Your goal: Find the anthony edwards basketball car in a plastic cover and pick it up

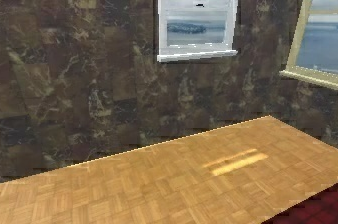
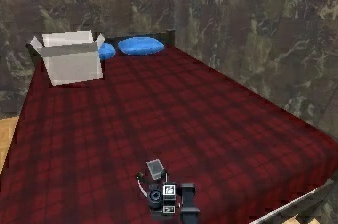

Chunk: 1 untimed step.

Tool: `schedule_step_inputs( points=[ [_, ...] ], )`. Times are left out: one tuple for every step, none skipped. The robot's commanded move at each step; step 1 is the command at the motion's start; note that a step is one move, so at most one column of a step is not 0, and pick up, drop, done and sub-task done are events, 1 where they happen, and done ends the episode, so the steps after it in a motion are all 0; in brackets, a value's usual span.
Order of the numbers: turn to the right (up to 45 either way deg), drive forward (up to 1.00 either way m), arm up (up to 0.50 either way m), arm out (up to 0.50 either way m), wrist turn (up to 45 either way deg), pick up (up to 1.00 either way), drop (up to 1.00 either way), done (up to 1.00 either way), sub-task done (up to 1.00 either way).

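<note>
Claw position: the claw (image 2: 149, 182) sits low over the near part of the bed (image 2: 207, 120), above the red plaid cover.
Claw state: spread or pressed together cannot be told; whether it holds anything cannot be told either.
Item at claw: one small grey upright shape (image 2: 155, 168) stands at the claw's end. It is too small to identify.
Target location: the basketball card cannot be placed with confidence. The grey shape is one candidate, and the hidden inside of the box (image 2: 72, 58) is another.
Risk 1: a grasp on the wrong item — cause: the grey shape is taken for the card without a closer look.
Risk 2: a thin flat item slides or stays pressed into the soft cover — cause: the cover gives under a downward approach.
Risk 3: the search passes over the box — cause: its raised flaps hide the contents.
Count, bed area: one bed, one white open box, two blue pillows (image 2: 142, 45), one grey shape, one claw.
Count, room ahead: two windows (image 1: 197, 28) — the second window (image 1: 329, 45) is on the adjoining wall; one wood floor (image 1: 157, 180).
</note>
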Motion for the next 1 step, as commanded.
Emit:
schedule_step_inputs(
  points=[
    [0.0,0.00,0.10,0.00,0.0,0.00,0.00,0.00,0.00]
  ],
)
